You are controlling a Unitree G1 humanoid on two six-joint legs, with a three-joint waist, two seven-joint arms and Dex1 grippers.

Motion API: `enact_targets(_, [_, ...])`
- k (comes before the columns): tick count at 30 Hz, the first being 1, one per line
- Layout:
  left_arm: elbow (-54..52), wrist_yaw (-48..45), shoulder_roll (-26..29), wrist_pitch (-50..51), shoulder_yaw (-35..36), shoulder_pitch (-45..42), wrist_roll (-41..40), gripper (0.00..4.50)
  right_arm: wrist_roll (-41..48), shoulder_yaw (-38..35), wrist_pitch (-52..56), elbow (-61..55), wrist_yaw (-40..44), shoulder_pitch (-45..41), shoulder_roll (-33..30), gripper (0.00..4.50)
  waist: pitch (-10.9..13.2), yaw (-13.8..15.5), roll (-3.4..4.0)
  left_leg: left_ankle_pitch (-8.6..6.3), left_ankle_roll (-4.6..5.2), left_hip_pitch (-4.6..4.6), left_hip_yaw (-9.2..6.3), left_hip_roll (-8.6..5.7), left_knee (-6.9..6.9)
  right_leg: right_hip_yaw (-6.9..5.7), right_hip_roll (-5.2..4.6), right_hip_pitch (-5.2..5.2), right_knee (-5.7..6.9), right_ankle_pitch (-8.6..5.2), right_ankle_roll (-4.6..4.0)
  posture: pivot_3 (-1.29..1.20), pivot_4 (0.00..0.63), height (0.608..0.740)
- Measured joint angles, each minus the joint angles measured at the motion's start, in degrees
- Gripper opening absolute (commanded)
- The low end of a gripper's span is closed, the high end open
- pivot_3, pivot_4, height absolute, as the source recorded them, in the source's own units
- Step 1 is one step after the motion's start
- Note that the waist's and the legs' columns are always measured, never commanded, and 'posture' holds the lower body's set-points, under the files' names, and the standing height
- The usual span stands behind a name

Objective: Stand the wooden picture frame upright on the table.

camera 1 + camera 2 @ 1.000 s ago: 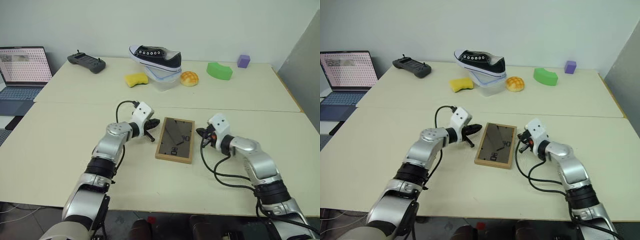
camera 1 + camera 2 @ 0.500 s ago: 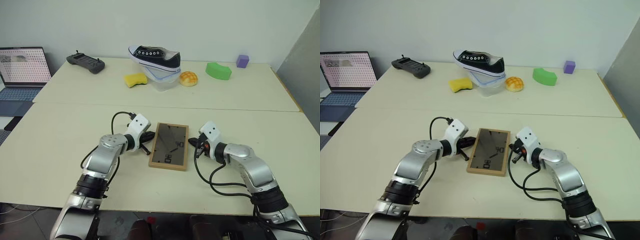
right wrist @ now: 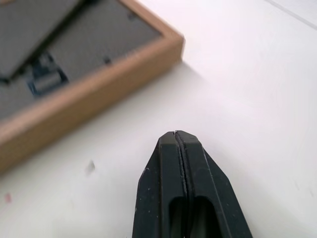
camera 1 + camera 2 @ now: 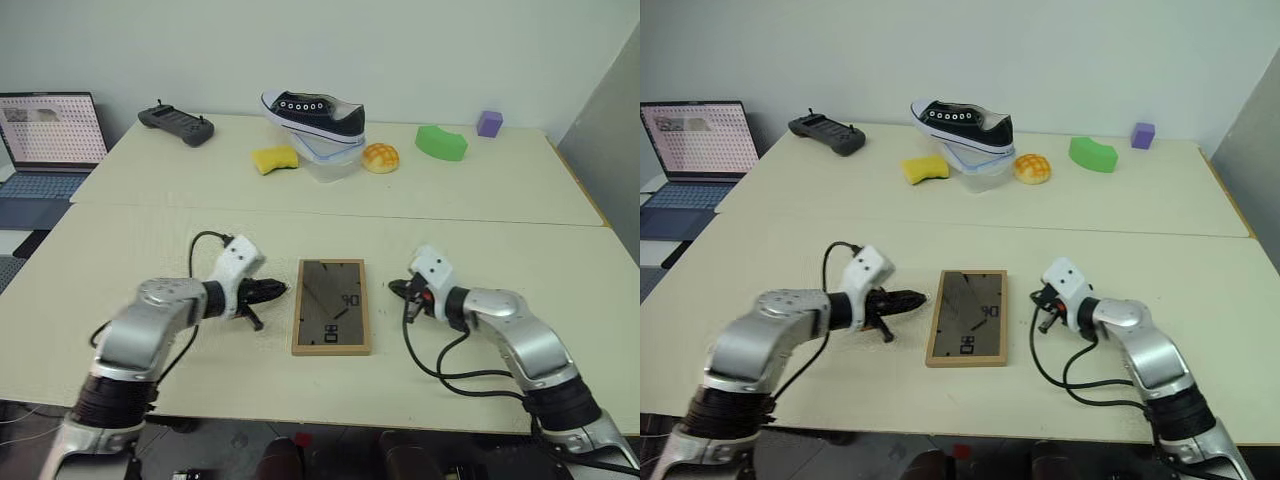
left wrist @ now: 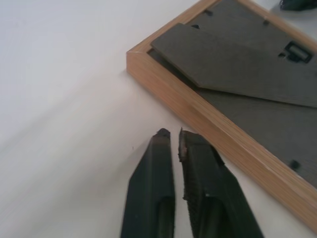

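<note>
Left pincer [image 4: 278, 290] low over the tabletop [image 4: 150, 250], left of centre in the head view, black fingers [image 5: 158, 163] parted by a narrow slit and gripping nothing, tips just beside the long left edge of the wooden picture frame [image 4: 331, 320] but apart from it. Right pincer [image 4: 398, 289] right of centre, fingers pressed fully together and empty, pointing toward the frame's right edge with a strip of bare tabletop between.

Frame lying flat at the centre of the near panel, dark grey back facing up, prop stand folded flat against it, long sides running away from the camera. Not yet upright.

Beyond the straight seam [image 4: 480, 220], on the far panel: black-and-white sneaker [image 4: 312, 114] resting on a clear plastic container [image 4: 330, 160] at upper centre; yellow sponge [image 4: 274, 158] just left of it; bread bun [image 4: 379, 157] just right. Green curved block [image 4: 440, 141] and small purple cube [image 4: 489, 123] at upper right. Dark handheld controller [image 4: 176, 123] at upper left. Laptop [image 4: 50, 140] with lit screen at the far left edge, off the tabletop
</note>
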Motion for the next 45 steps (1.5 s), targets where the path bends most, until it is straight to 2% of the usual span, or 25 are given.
enact_targets(5, [5.0, -3.0, 0.3, 28.9, 9.7, -5.2, -17.3, 2.23, 1.2, -0.1, -1.4, -0.6, 3.1, 1.0, -1.8, 0.00, 0.0, -0.2, -0.01, -0.01, 0.01, 0.00, -0.05, -0.01, 0.01, -0.04, 0.02, 0.01, 0.01, -0.01, 0.01, 0.00, 0.150, 0.740])
enact_targets(8, [10.4, -0.5, 1.9, 33.5, 10.2, -5.1, -25.4, 2.88, 1.2, -0.1, -2.4, -0.6, 4.0, 1.0, -2.5, 0.00, 0.0, -0.4, -0.01, 0.00, 0.01, 0.02, -0.07, 0.02, 0.00, -0.04, 0.02, 0.01, 0.03, -0.01, 0.01, 0.00, 0.150, 0.740])
enact_targets(15, [13.5, 8.1, 2.8, 33.9, 8.2, -0.8, -35.9, 4.39, 1.1, 2.0, -2.5, -0.9, 3.9, 1.0, -1.0, 0.00, 0.0, -0.4, 0.00, 0.00, 0.00, 0.07, -0.04, 0.03, -0.01, 0.02, 0.01, 0.01, 0.05, -0.01, 0.00, 0.00, 0.150, 0.740])
enact_targets(16, [13.4, 9.8, 2.2, 33.9, 8.2, 0.3, -36.6, 4.45, 1.1, 2.3, -2.4, -1.5, 3.9, 1.0, -0.5, 0.00, 0.0, -0.4, 0.01, 0.00, 0.00, 0.08, -0.03, 0.02, -0.02, 0.03, 0.00, 0.01, 0.06, -0.01, 0.00, 0.00, 0.150, 0.740])
enact_targets(25, [13.8, 15.8, -5.2, 33.4, 9.4, 0.9, -37.4, 4.45, 1.3, 5.0, -0.5, -3.6, 4.0, 0.0, 2.0, 0.00, -0.2, 0.0, 0.16, 0.00, -0.01, 0.15, -0.02, -0.05, 0.02, 0.02, -0.05, 0.13, 0.03, -0.01, 0.00, 0.00, 0.150, 0.740])
enact_targets(31, [13.4, 18.9, -10.9, 32.4, 10.0, -0.2, -35.6, 4.45, 1.7, 6.6, 0.9, -3.4, 4.0, -2.0, 4.8, 0.00, -0.3, 0.6, 0.34, 0.00, -0.01, 0.60, -0.16, -0.13, 0.02, -0.20, -0.16, 0.89, -0.26, -0.01, 0.01, 0.00, 0.150, 0.740])
enact_targets(35, [11.7, 19.9, -12.9, 32.4, 10.0, -0.1, -35.1, 4.45, 1.7, 7.3, 1.3, -3.4, 4.1, -2.2, 5.2, 0.00, -0.4, 0.6, 0.33, 0.00, -0.01, 0.60, -0.21, -0.14, 0.01, -0.25, -0.17, 0.91, -0.29, -0.02, 0.02, 0.00, 0.150, 0.740])
enact_targets(36, [11.5, 19.9, -13.2, 32.4, 10.0, 0.0, -35.1, 4.16, 1.7, 7.3, 1.3, -3.4, 4.1, -2.2, 5.2, 0.00, -0.4, 0.6, 0.33, 0.00, -0.01, 0.60, -0.22, -0.14, 0.01, -0.25, -0.17, 0.91, -0.29, -0.02, 0.02, 0.00, 0.150, 0.740])
enact_targets(38, [11.1, 20.1, -13.7, 32.4, 10.0, 0.4, -35.0, 3.92, 1.7, 7.3, 1.3, -3.4, 4.1, -2.2, 5.2, 0.00, -0.4, 0.4, 0.32, 0.00, -0.01, 0.60, -0.22, -0.14, 0.00, -0.24, -0.17, 0.91, -0.29, -0.02, 0.02, 0.00, 0.150, 0.740])
enact_targets(45, [11.1, 21.1, -14.5, 32.8, 10.8, 1.3, -34.5, 2.53, 1.5, 7.3, 0.5, -1.5, 4.1, -2.2, 4.4, 0.00, -0.3, 0.1, 0.31, -0.01, -0.01, 0.59, -0.23, -0.11, -0.03, -0.24, -0.14, 0.87, -0.29, -0.02, 0.02, 0.00, 0.150, 0.740])
